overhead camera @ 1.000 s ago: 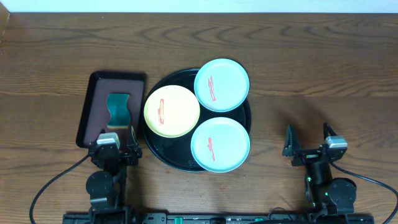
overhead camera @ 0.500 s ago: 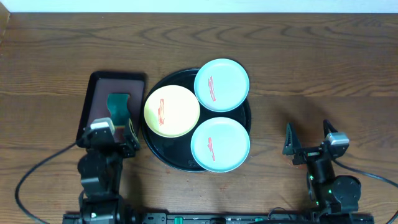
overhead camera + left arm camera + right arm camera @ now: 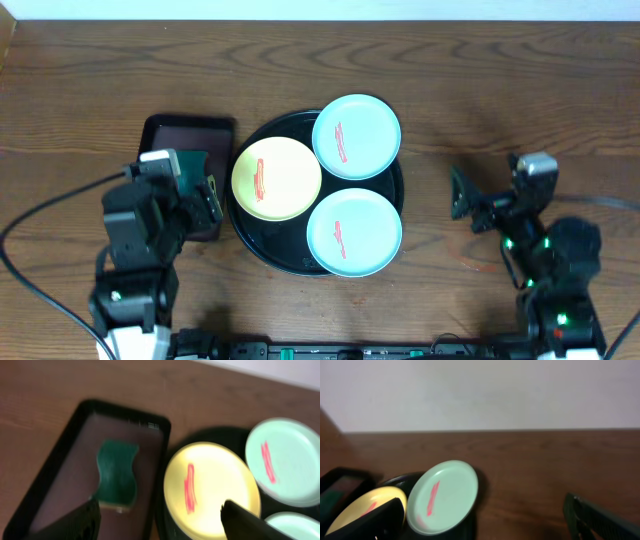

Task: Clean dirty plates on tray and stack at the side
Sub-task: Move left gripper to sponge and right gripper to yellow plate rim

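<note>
Middle of the overhead frame: the tray (image 3: 265, 245), round and glossy black, on a brown wooden table (image 3: 500, 70). On it, all three plates, each with a red smear across the middle. At the left, the yellow plate (image 3: 276, 178). At the upper right, one mint plate (image 3: 356, 137), overhanging the tray's rim. At the lower right, the second mint plate (image 3: 354, 233), likewise past the rim. Edges of the three close together; touching or not, impossible to tell.

Just left of the black tray: a rectangular dark-brown tray (image 3: 200, 130) with a green wavy-edged sponge (image 3: 117, 475) lying flat inside, near its middle. Over the lower half of that brown tray, the left gripper (image 3: 160, 510), jaws spread wide, nothing between them. In its wrist view, sponge at the left, yellow plate right of centre.

Right of the black tray and well apart from it, over bare wood: the right gripper (image 3: 482, 505), jaws spread fully, empty. In its wrist view, the upper mint plate at lower centre-left, the yellow plate at the far lower left, and a pale wall (image 3: 470, 390) beyond the table's far edge.
</note>
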Tool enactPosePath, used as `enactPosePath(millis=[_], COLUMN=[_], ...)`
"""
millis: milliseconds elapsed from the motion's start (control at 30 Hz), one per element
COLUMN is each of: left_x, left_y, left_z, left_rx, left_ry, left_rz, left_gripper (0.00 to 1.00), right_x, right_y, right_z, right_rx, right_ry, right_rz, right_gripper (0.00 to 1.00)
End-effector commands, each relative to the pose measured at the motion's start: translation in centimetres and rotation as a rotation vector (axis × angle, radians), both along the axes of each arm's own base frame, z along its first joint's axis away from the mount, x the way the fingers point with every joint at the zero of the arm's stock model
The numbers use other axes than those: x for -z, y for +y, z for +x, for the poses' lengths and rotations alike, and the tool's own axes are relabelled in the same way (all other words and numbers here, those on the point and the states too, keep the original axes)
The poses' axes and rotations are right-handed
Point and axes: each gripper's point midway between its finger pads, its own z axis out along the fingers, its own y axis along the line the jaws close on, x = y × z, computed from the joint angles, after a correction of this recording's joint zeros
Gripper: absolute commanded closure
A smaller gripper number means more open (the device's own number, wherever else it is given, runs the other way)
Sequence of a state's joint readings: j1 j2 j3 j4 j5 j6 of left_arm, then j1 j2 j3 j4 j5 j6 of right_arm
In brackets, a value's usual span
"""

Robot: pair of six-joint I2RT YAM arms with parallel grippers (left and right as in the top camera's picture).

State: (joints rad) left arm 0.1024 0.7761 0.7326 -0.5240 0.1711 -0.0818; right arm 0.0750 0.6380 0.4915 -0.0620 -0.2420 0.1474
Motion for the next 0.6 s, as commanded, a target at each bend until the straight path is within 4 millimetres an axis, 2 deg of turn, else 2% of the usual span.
enactPosePath(millis=[0,200,300,433,567], left_x=[-2.0,-3.2,-4.0,-4.7,-3.8], left_y=[-0.5,-0.6,-1.3,-1.9,-1.6], left_z=[0.5,0.9,1.2,1.7,2.4], left_rx=[0.015,0.019,0.048,0.07,0.063], left_ry=[0.06,0.225,0.289,0.357,0.39], left_rz=[-0.033,-0.057,-0.095,-0.131,-0.128], left_gripper=[0.23,0.22,0.22,0.22,0.23], right_x=[-1.7,-3.2,-3.7,-3.2,-2.6], right_y=[1.5,3.5,4.6,5.0,4.9], right_z=[1.2,3.3,3.9,4.8,5.7], right_rx=[-0.098,-0.209,-0.284,-0.317,-0.336], right_ry=[0.046,0.168,0.222,0.336,0.392], right_rz=[0.001,0.033,0.039,0.018,-0.041], right_gripper=[0.01,0.01,0.01,0.01,0.01])
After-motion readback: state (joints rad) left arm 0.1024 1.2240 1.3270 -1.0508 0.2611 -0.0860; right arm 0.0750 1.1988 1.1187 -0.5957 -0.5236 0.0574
